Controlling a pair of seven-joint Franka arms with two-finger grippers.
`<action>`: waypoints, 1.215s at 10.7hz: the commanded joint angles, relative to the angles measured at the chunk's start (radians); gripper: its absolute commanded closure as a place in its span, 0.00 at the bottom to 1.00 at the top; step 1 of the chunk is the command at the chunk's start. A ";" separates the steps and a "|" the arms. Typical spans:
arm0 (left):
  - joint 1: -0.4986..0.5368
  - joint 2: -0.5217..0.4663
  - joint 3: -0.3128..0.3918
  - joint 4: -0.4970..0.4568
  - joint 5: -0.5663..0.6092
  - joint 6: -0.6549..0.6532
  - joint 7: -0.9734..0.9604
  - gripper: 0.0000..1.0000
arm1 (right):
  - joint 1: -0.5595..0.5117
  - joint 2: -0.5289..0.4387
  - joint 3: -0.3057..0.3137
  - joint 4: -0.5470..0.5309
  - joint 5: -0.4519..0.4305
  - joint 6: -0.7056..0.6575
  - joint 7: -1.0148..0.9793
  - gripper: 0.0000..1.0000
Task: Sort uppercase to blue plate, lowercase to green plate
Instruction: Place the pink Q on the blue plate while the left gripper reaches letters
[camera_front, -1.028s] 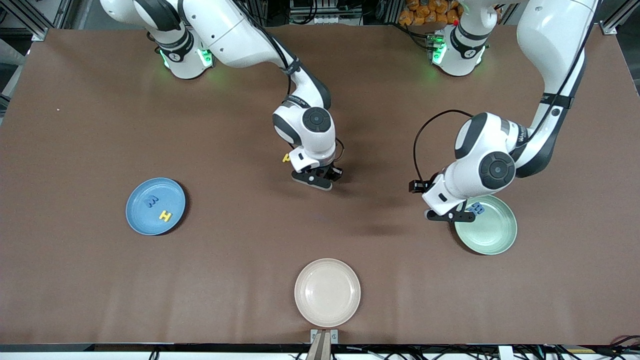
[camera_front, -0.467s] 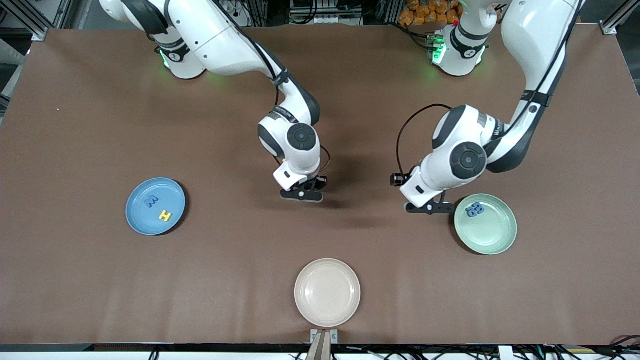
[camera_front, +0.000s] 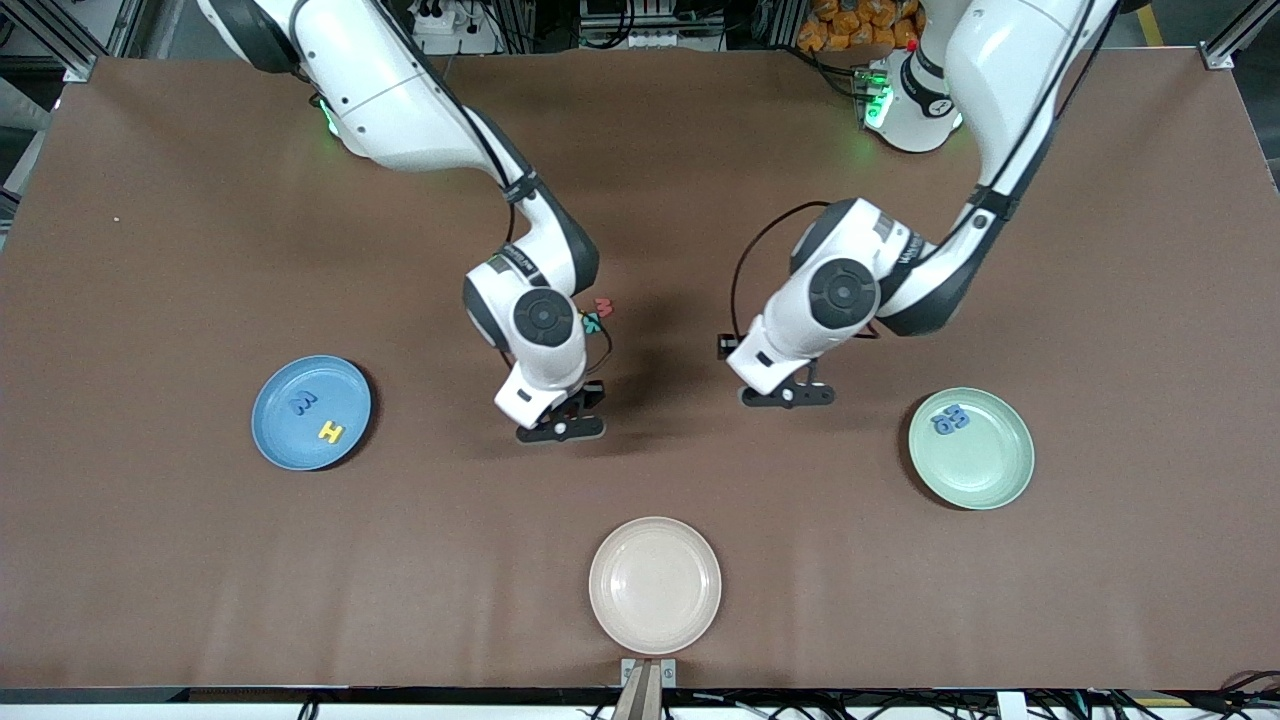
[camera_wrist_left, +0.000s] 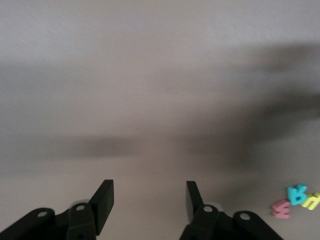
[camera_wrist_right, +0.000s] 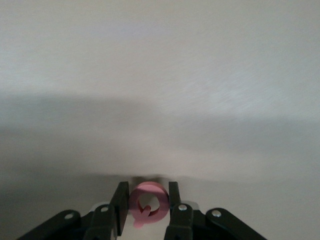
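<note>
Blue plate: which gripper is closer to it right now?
Right. The right gripper, jaws shut on the red Q, is over bare table near the blue plate. The left gripper, jaws open and empty, is over the table nearer the green plate.

left gripper (camera_wrist_left: 145, 200) agape, right gripper (camera_wrist_right: 145, 202) clamped.

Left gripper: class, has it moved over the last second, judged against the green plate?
Yes. The left gripper has left the green plate, moving toward the table's middle, over bare table.
</note>
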 joint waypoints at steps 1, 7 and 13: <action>-0.106 0.077 0.009 0.093 0.004 0.011 -0.140 0.38 | -0.069 -0.072 -0.017 -0.045 -0.008 -0.048 -0.201 0.77; -0.405 0.197 0.149 0.226 -0.002 0.011 -0.359 0.46 | -0.131 -0.204 -0.255 -0.228 0.072 -0.066 -0.773 0.77; -0.513 0.290 0.164 0.322 -0.006 0.011 -0.476 0.51 | -0.174 -0.234 -0.361 -0.392 0.285 -0.068 -1.121 0.74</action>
